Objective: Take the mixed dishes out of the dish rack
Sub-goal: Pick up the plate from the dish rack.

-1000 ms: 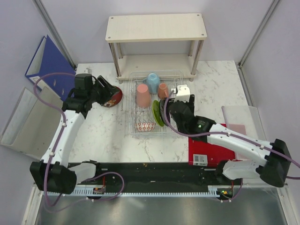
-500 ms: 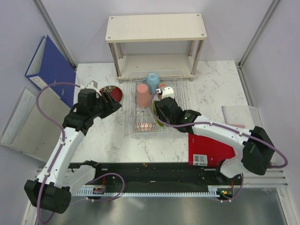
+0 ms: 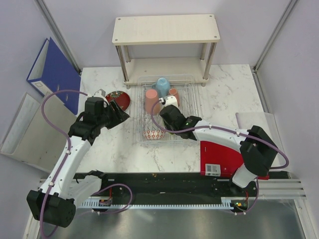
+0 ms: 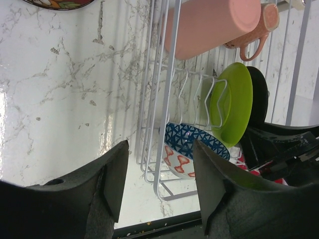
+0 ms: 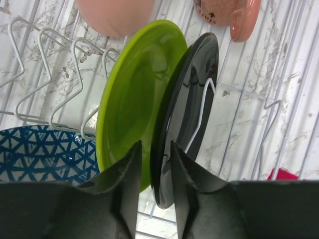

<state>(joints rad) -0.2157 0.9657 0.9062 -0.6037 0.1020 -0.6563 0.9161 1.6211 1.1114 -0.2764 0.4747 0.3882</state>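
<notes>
The dish rack [image 3: 192, 105] holds a tall pink cup [image 3: 152, 99], a light blue cup [image 3: 162, 85], a terracotta mug [image 3: 174, 94] and a patterned bowl [image 3: 154, 134]. A lime-green plate [image 5: 129, 94] and a dark plate [image 5: 192, 84] stand on edge side by side. My right gripper [image 5: 156, 149] straddles the dark plate's lower rim. Its jaws are narrow, with a sliver of gap on the green plate's side. My left gripper [image 4: 159, 164] hangs open and empty outside the rack's left wall [image 4: 167, 99]. A red-and-black plate [image 3: 119, 98] lies on the table beside it.
A beige two-tier shelf [image 3: 164, 30] stands right behind the rack. A blue binder [image 3: 52, 69] leans at the far left. A red box [image 3: 222, 157] lies under my right arm, near the front. A clear panel [image 3: 256, 127] sits at the right edge.
My right gripper slid left, deeper into the rack, and its jaws narrowed over the dark plate's rim. My left gripper drew back from the red-and-black plate, which rests on the table.
</notes>
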